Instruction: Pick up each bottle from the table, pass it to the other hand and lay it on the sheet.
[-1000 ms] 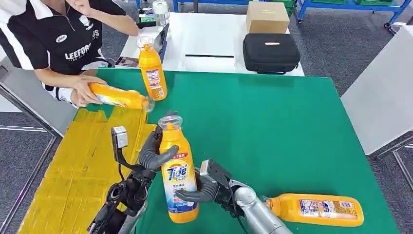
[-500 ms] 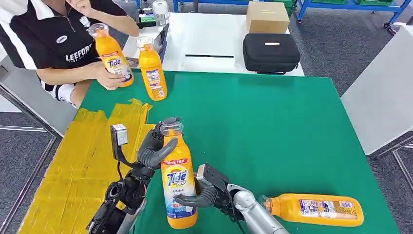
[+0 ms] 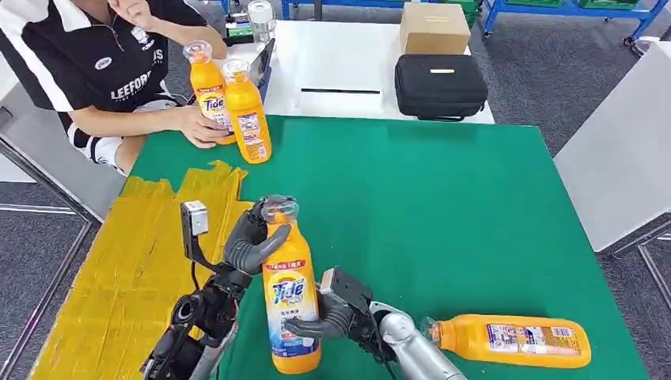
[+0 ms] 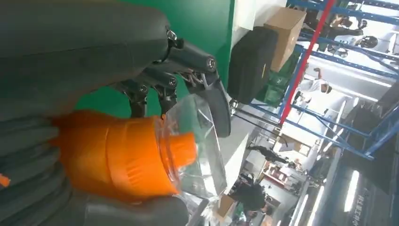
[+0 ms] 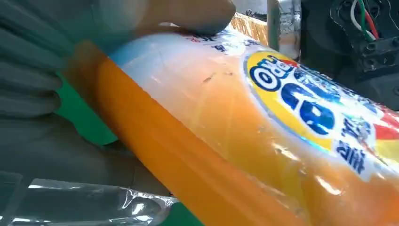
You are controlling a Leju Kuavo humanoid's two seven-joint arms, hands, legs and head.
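1. The place looked like a robot test lab inside a workshop or warehouse hall.
2. The surface [image 3: 475, 206] was covered with green cloth, and a yellow sheet [image 3: 119, 269] was taped at one side.
3. Blue metal racks [image 3: 570, 9] with green crates stood behind, on a grey floor [image 3: 546, 71].
4. A white table [image 3: 340, 63] carried a black case [image 3: 440, 85] and a cardboard box [image 3: 434, 28].
5. The left wrist view showed a large hall with blue shelving [image 4: 329, 56] and ceiling lights.

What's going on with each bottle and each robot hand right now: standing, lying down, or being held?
Tide bottle: upright, held by both hands.
Left hand: grips its neck.
Right hand: grips its lower body.
Lying bottle: on its side on the green table.
Two far bottles: upright; a person's hand holds one.
Yellow sheet: no bottle on it.
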